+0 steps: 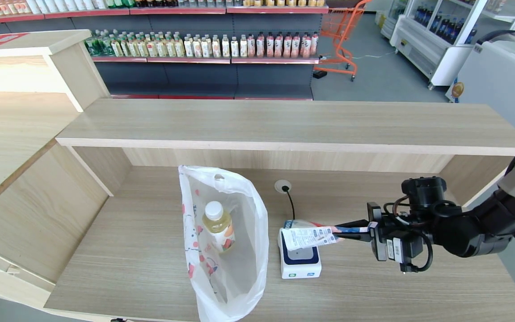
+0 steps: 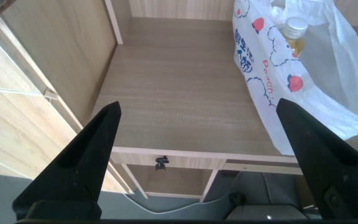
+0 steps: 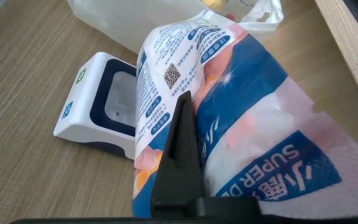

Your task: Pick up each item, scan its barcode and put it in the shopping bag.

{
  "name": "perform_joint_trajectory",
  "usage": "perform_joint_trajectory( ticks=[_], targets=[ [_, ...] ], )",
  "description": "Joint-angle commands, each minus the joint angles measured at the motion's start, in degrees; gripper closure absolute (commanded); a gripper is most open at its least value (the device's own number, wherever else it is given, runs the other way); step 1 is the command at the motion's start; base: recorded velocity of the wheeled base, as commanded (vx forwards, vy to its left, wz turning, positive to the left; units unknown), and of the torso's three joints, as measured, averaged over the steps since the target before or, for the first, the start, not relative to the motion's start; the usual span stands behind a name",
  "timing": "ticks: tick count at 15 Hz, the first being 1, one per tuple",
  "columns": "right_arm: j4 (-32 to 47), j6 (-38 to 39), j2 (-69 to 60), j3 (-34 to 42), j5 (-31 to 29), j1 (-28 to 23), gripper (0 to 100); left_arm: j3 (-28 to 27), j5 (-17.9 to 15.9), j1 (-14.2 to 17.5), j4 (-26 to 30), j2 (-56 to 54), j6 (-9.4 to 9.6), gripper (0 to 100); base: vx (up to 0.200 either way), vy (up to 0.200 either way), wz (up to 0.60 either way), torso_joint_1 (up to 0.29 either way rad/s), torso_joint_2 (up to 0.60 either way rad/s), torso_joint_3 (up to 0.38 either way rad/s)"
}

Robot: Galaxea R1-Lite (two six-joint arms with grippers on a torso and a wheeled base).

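Packet (image 1: 309, 237) in pink, blue and white sits clamped in my right claw (image 1: 342, 231), held just above the white scanner (image 1: 300, 264) on the wooden counter (image 1: 373, 286). Beside the scanner, the shopping bag (image 1: 244, 268) stands open with a bottle (image 1: 218, 226) inside. My left claw (image 2: 199, 111) hangs spread wide over the counter's edge, near the bag.

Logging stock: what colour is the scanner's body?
The scanner is white with a dark blue face; right wrist view.

Wooden counter (image 1: 128, 250) bears shopping bag (image 1: 245, 250) and scanner (image 1: 300, 266).
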Motion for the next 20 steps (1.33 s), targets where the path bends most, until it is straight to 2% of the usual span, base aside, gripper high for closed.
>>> perform_joint_trajectory(
  ticks=[1,7,9,10,13,14,15,16,17,18,19,20],
  targets=[
    [0.06,-0.01,-0.50,0.06,0.06,0.03,100,0.00,0.00,-0.01,0.00,-0.02,-0.01,0,0.000,0.000,0.00,0.000,0.00,0.000],
    [0.15,1.83,-2.00,0.59,0.59,-0.05,100,0.00,0.00,-0.01,0.00,-0.02,-0.01,0,0.000,0.000,0.00,0.000,0.00,0.000],
    [0.15,6.14,-4.90,0.85,1.99,-0.23,100,0.00,0.00,-0.01,0.00,-0.02,-0.01,0,0.000,0.000,0.00,0.000,0.00,0.000],
    [0.15,11.06,-8.41,0.94,2.35,-1.02,100,0.00,0.00,-0.01,0.00,-0.02,-0.01,0,0.000,0.000,0.00,0.000,0.00,0.000],
    [0.06,35.94,-26.26,4.98,1.82,-5.42,100,0.00,0.00,-0.01,0.00,-0.02,-0.01,0,0.000,0.000,0.00,0.000,0.00,0.000],
    [0.06,47.89,-33.99,8.23,1.73,-6.91,100,0.00,0.00,-0.01,0.00,-0.02,-0.01,0,0.000,0.000,0.00,0.000,0.00,0.000],
    [-0.20,56.06,-39.35,11.22,-0.38,-7.96,100,0.00,0.00,-0.01,0.00,-0.02,-0.01,0,0.000,0.000,0.00,0.000,0.00,0.000],
    [0.24,66.70,-45.86,14.91,-5.74,-8.67,100,0.00,0.00,0.07,0.00,-0.02,-0.01,0,0.000,0.000,0.00,0.000,0.00,0.000],
    [0.68,81.99,-52.54,18.17,-12.68,-8.23,100,0.00,0.00,0.07,0.00,-0.02,-0.01,0,0.000,0.000,0.00,0.000,0.00,0.000],
    [2.52,96.40,-57.90,19.13,-21.91,-4.10,100,0.00,0.00,-0.01,0.00,-0.02,-0.01,0,0.000,0.000,0.00,0.000,0.00,0.000],
    [5.60,103.17,-60.71,18.96,-27.80,-0.23,100,0.00,0.00,-0.01,0.00,-0.02,-0.01,0,0.000,0.000,0.00,0.000,0.00,0.000],
    [15.36,111.87,-65.10,16.15,-36.33,4.08,100,0.00,0.00,-0.01,0.00,-0.02,-0.01,0,0.000,0.000,0.00,0.000,0.00,0.000]
  ],
)
